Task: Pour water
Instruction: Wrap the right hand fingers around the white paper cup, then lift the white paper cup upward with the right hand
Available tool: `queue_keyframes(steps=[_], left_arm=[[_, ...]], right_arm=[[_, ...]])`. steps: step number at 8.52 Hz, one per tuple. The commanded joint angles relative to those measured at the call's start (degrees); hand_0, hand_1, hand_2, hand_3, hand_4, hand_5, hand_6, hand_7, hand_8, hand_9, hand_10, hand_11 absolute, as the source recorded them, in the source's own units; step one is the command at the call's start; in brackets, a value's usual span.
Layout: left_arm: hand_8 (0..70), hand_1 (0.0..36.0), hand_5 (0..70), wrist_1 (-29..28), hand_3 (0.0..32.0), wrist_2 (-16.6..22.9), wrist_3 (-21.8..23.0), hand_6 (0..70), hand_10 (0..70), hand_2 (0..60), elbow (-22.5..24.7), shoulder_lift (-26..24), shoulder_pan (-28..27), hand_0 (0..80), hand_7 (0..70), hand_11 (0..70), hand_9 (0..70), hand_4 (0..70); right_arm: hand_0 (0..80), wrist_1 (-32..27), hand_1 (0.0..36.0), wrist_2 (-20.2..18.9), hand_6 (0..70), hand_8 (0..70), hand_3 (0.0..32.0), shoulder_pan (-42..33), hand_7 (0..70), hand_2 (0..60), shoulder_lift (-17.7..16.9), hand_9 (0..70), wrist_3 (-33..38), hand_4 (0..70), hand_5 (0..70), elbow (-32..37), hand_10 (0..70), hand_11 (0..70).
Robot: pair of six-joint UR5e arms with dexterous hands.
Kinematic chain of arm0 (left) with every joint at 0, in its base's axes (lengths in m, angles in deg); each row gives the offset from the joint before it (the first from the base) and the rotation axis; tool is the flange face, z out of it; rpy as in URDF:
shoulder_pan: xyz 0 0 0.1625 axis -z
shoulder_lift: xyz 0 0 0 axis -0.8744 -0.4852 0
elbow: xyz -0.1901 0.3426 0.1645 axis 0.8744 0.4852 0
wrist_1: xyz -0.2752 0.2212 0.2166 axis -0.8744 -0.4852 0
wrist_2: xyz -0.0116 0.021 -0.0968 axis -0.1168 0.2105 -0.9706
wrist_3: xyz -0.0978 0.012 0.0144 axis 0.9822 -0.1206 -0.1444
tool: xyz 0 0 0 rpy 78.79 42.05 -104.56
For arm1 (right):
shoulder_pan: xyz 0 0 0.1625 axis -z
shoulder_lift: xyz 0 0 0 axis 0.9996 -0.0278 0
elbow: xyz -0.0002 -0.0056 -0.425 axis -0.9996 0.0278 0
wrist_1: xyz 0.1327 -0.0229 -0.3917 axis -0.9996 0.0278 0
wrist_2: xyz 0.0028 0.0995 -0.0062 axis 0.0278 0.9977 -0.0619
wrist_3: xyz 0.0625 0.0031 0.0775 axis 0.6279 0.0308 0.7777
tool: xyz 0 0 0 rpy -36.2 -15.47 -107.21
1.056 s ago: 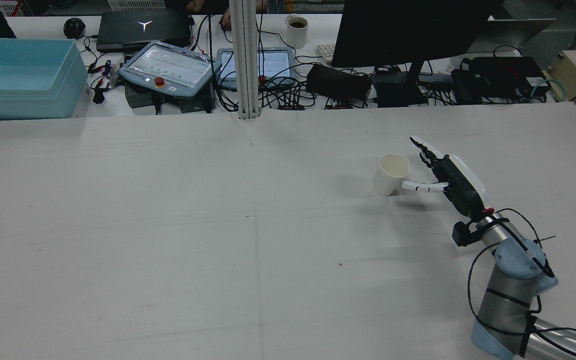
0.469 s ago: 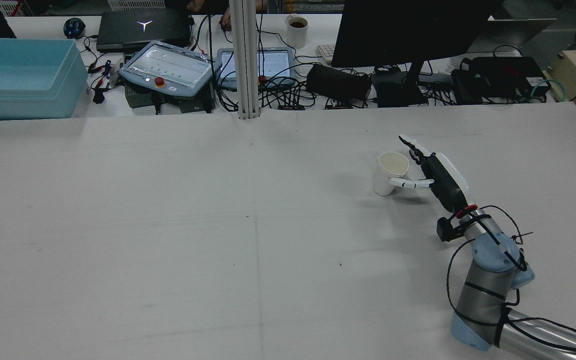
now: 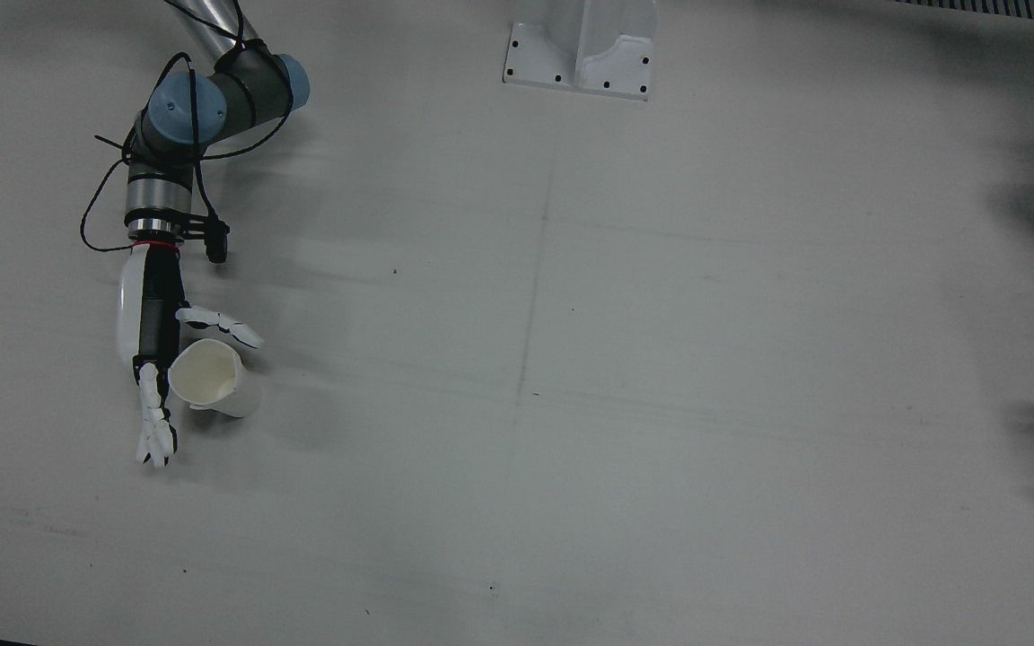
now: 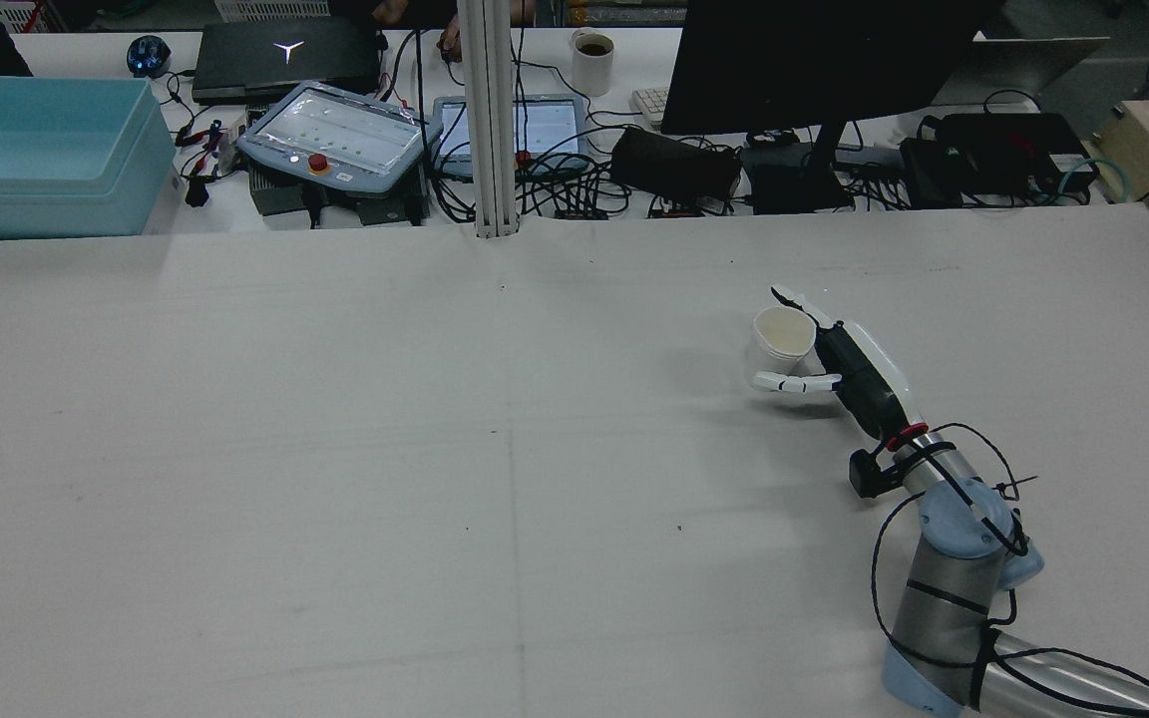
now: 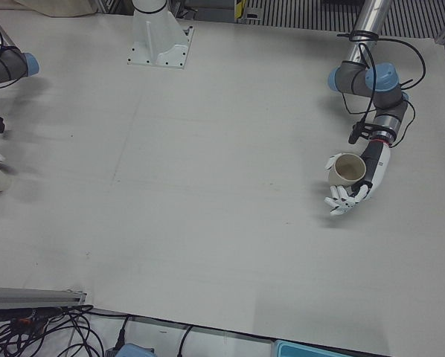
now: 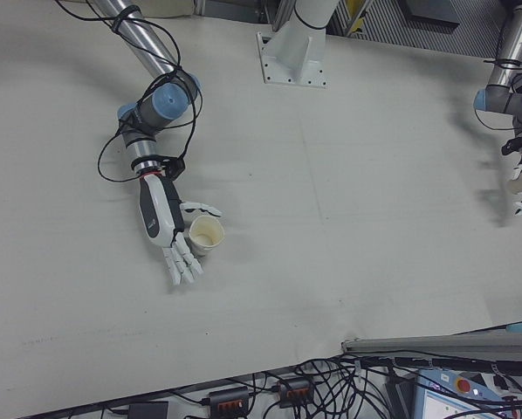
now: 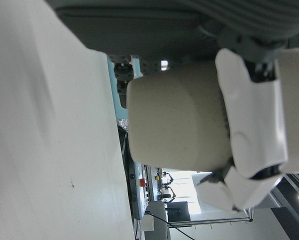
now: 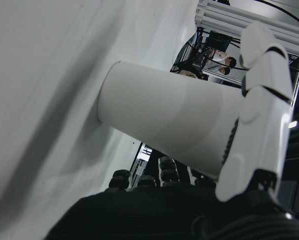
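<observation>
A white paper cup [image 4: 784, 339] stands upright on the table's right half, also seen from the front [image 3: 207, 377] and in the right hand view [image 8: 164, 120]. My right hand [image 4: 839, 364] is open around it, with the thumb on the near side, the straight fingers on the far side and the palm close against it. A beige cup [image 5: 347, 169] sits by my left hand [image 5: 367, 175], which is open: its fingers stretch out past the cup and its thumb lies on the cup's side [image 7: 174, 120]. Whether that cup rests on the table is unclear.
Beyond the table's far edge a bench carries a teal bin [image 4: 36, 150], a teach pendant [image 4: 335, 135], a mug [image 4: 591, 60], a monitor [image 4: 814, 60] and cables. A white post [image 4: 488, 120] rises at mid-back. The pedestal plate [image 3: 580, 54] sits at the robot's side.
My right hand has slid left toward the white cup. The cup now sits between thumb and fingers, where before only the thumb tip was near it. The cup stays upright in place.
</observation>
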Motion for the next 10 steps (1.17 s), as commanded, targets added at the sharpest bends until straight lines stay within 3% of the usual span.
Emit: queue_keyframes(steps=[1,4,8,10], left_arm=[[28.0,36.0,70.0,-0.14,0.0,0.00,0.01,43.6,12.7,60.0,-0.17,0.10,0.08,54.1,60.5,21.6,40.2,20.0],[28.0,36.0,70.0,-0.23,0.0,0.00,0.01,43.3,12.7,60.0,-0.17,0.10,0.17,54.0,60.1,21.7,40.2,19.4],[28.1,36.0,70.0,-0.15,0.0,0.00,0.01,44.2,12.7,60.0,0.88,0.10,0.17,54.8,60.5,21.6,40.2,20.7],[29.4,36.0,70.0,3.78,0.0,0.70,-0.78,47.6,12.8,60.0,6.65,-0.07,0.00,56.9,62.8,22.0,41.2,24.3]], right_arm=[[52.1,0.00,20.6,0.25,7.5,0.5,0.0,0.87,13.4,16.7,0.73,2.5,0.13,10.5,14.2,-0.07,3.4,7.0],[52.2,0.09,19.9,0.25,9.3,0.8,0.0,0.87,14.5,23.2,0.73,2.9,0.31,33.2,70.0,-0.42,4.8,8.4],[55.4,0.35,23.1,-0.01,9.8,0.9,0.0,-0.35,16.5,23.5,0.38,2.1,0.57,29.8,70.0,-6.45,3.8,7.2],[57.2,0.96,24.9,-0.10,11.3,1.2,0.0,-3.25,21.4,24.8,0.38,2.8,0.05,30.0,70.0,-12.61,3.5,7.1]])
